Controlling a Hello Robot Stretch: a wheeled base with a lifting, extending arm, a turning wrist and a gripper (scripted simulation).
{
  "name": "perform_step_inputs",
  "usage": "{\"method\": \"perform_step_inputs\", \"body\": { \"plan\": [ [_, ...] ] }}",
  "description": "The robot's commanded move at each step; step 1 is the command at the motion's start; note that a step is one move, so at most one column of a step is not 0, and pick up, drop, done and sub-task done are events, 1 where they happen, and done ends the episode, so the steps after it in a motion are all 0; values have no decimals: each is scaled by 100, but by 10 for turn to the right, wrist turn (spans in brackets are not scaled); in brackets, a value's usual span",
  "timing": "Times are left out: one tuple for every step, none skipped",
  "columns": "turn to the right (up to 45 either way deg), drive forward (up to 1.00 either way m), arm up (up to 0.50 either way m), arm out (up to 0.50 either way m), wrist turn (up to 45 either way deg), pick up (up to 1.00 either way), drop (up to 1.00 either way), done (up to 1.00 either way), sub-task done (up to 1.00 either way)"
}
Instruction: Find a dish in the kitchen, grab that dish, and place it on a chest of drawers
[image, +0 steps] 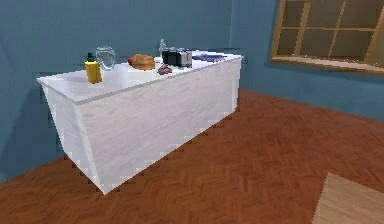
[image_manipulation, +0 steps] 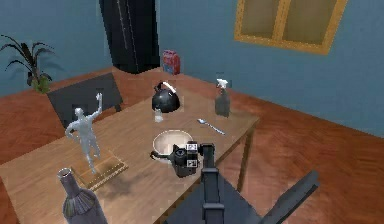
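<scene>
A cream, round dish (image_manipulation: 168, 142) lies on the wooden table (image_manipulation: 60, 160) in the arm side view, near the table's right end. My arm (image_manipulation: 212, 195) rises from the bottom edge, and the gripper (image_manipulation: 181, 160) sits at the dish's near rim. Because the dish rests on the table right behind the gripper's far end, I cannot tell whether the gripper holds anything.
Also on the table are a black kettle (image_manipulation: 165, 99), spray bottle (image_manipulation: 222, 99), utensil (image_manipulation: 211, 126), silver statue (image_manipulation: 86, 135) and dark bottle (image_manipulation: 76, 203). Dark chairs (image_manipulation: 92, 96) flank it; a black fridge (image_manipulation: 130, 35) stands behind. Ahead, a white counter (image: 150, 110) carries a yellow bottle (image: 93, 69) and a loaf of bread (image: 177, 57).
</scene>
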Motion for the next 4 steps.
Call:
{"method": "perform_step_inputs", "body": {
  "plan": [
    [0, 0, 10, 0, 0, 0, 0, 0, 0],
    [0, 0, 18, 0, 0, 0, 0, 0, 0],
    [0, 0, 0, 0, -450, 0, 0, 0, 0],
    [0, 0, 0, 0, -450, 0, 0, 0, 0]
  ]
}}
